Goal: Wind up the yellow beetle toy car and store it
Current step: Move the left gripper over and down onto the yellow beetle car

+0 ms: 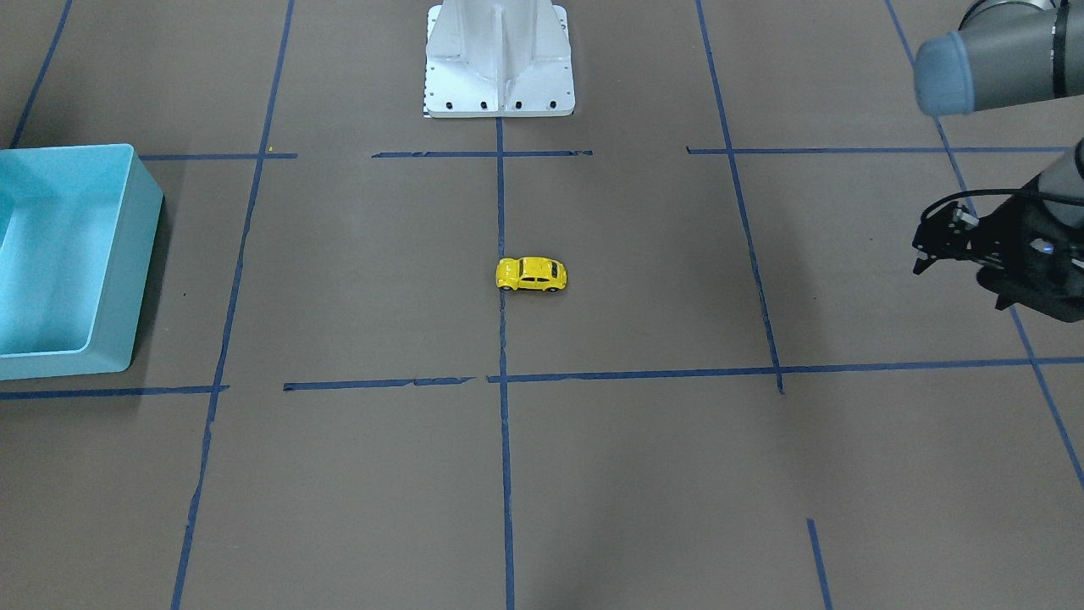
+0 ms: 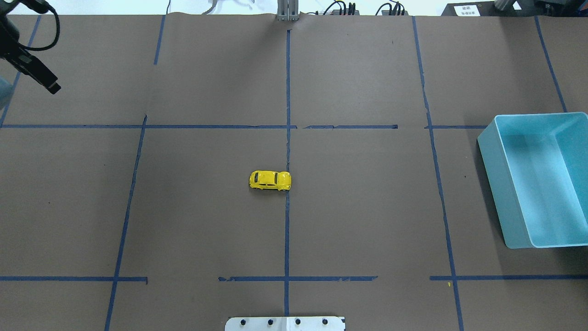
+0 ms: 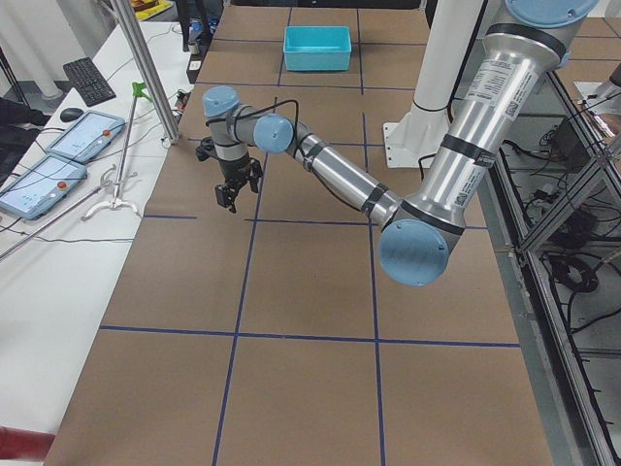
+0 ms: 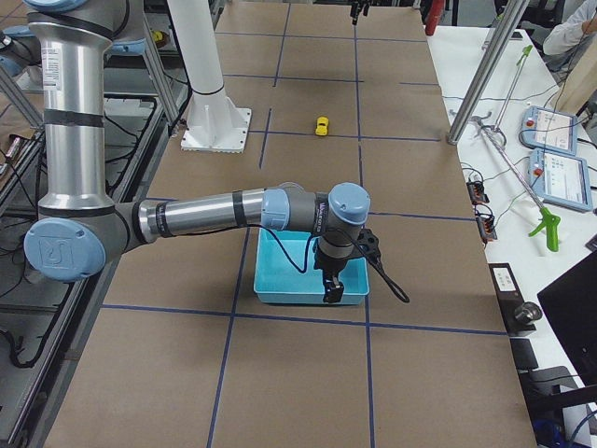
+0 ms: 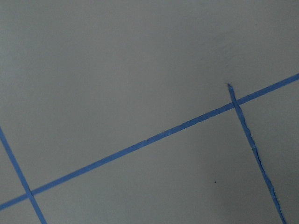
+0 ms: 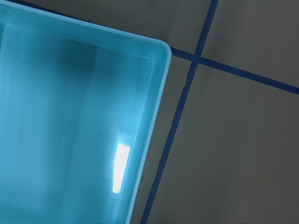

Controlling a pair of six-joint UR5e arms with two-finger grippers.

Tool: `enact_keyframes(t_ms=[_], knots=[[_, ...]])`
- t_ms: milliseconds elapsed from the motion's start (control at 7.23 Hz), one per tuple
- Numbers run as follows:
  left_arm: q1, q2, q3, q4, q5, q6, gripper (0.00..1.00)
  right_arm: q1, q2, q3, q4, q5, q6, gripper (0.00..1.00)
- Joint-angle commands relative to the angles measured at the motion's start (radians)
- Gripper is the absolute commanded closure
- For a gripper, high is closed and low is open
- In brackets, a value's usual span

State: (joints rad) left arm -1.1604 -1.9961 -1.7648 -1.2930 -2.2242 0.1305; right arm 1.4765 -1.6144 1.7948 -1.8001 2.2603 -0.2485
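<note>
The yellow beetle toy car point(image 1: 531, 274) stands on its wheels at the middle of the table, beside the centre tape line. It also shows in the overhead view point(image 2: 270, 180) and far off in the exterior right view point(image 4: 322, 125). My left gripper point(image 1: 921, 251) hangs above the table's far left corner, far from the car, and looks open and empty; it also shows in the overhead view point(image 2: 49, 85) and the exterior left view point(image 3: 236, 192). My right gripper point(image 4: 333, 289) hangs over the blue bin; I cannot tell whether it is open or shut.
A light-blue open bin point(image 2: 494, 184) stands at the table's right side, with nothing in it point(image 6: 156, 93); it also shows in the front-facing view point(image 1: 140, 254). Blue tape lines cross the brown table. The robot's white base point(image 1: 500, 76) stands at the near edge.
</note>
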Motion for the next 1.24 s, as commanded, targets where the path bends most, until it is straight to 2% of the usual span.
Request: enact_keyframes(t_ms=[0,277,415,553,691,830,1106], knots=[[0.103,-0.082,-0.005,-0.009,0.014,0.157,0.0,-0.001,-0.001,-0.003,-0.001,-0.001,0.0,0.0],[0.306,-0.188,-0.004,-0.014,0.052,0.216,0.0,-0.001,-0.001,-0.005,-0.001,-0.001,0.0,0.0],[0.373,-0.213,0.002,-0.108,0.145,0.233,0.0,-0.001,-0.001,-0.006,-0.001,-0.001,0.0,0.0],[0.408,-0.214,0.022,-0.19,0.161,0.239,0.0,-0.001,-0.001,-0.006,-0.001,-0.001,0.0,0.0],[0.439,-0.23,0.021,-0.209,0.163,0.239,0.0,-0.001,-0.001,-0.006,-0.001,-0.001,0.0,0.0],[0.518,-0.263,0.043,-0.209,0.17,0.238,0.0,-0.001,-0.001,-0.006,-0.001,-0.001,0.0,0.0],[0.539,-0.286,0.089,-0.239,0.198,0.225,0.0,-0.001,-0.001,-0.008,-0.001,-0.001,0.0,0.0]])
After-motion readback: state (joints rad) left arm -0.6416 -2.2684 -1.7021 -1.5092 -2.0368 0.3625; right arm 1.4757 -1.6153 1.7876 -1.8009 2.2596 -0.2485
